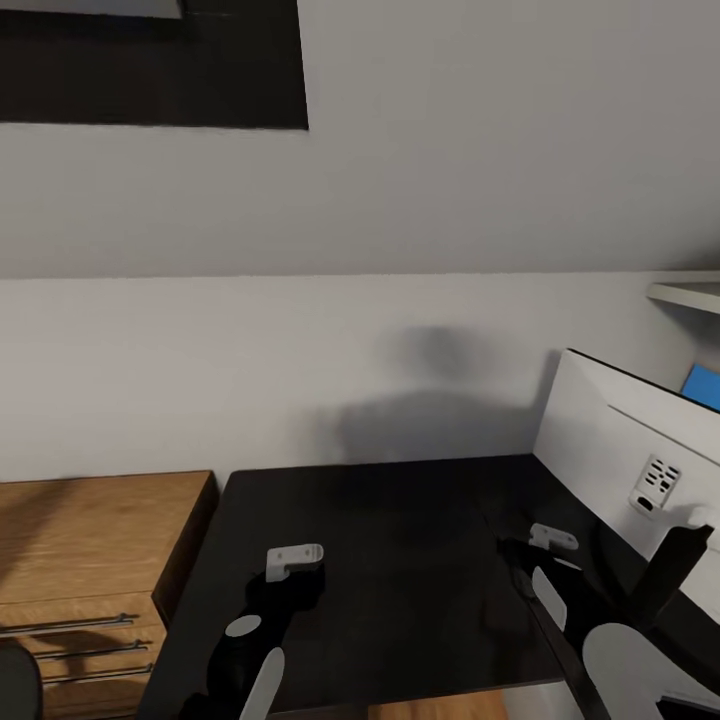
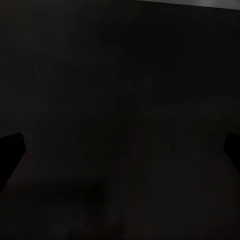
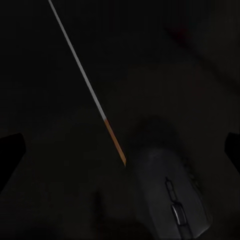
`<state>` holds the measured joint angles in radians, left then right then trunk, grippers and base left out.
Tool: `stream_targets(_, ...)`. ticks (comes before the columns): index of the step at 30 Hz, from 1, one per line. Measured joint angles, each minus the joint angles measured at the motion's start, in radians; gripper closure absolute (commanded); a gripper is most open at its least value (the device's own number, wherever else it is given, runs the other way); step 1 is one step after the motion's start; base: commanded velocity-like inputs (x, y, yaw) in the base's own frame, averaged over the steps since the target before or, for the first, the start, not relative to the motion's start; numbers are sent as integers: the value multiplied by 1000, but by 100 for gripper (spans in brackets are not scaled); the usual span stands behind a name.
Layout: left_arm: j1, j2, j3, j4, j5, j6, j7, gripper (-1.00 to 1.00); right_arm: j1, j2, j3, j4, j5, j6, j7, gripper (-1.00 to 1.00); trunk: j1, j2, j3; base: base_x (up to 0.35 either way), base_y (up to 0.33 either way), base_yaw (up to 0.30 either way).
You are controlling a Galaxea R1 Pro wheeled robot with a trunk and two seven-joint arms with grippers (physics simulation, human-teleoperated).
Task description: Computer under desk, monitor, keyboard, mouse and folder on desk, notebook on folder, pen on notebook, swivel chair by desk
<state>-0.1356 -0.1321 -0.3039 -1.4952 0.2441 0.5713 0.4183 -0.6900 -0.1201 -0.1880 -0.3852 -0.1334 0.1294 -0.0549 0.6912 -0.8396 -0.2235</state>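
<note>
Two grippers hover over the counter [image 1: 400, 520]: right gripper [image 3: 120, 150] fingers spread wide above the mouse [image 3: 172, 195], poised to grasp; left gripper [image 2: 120, 145] fingers wide, empty.

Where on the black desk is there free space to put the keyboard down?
The desk is bare from its edge beside the wooden drawer unit across to its middle, back to the wall. The side with the monitor, its stand and the mouse is crowded.
</note>
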Motion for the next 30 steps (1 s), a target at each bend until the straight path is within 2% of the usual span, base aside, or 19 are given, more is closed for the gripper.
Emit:
stream_targets(19,0,0,0,1,0,0,0,-100,0,-4,4,-9,8,27,-11,-100,73,-133,-60,0,0,0)
stream_targets(30,0,0,0,1,0,0,0,-100,0,-28,5,-8,8,130,-18,-100,115,-210,-94,0,0,0)
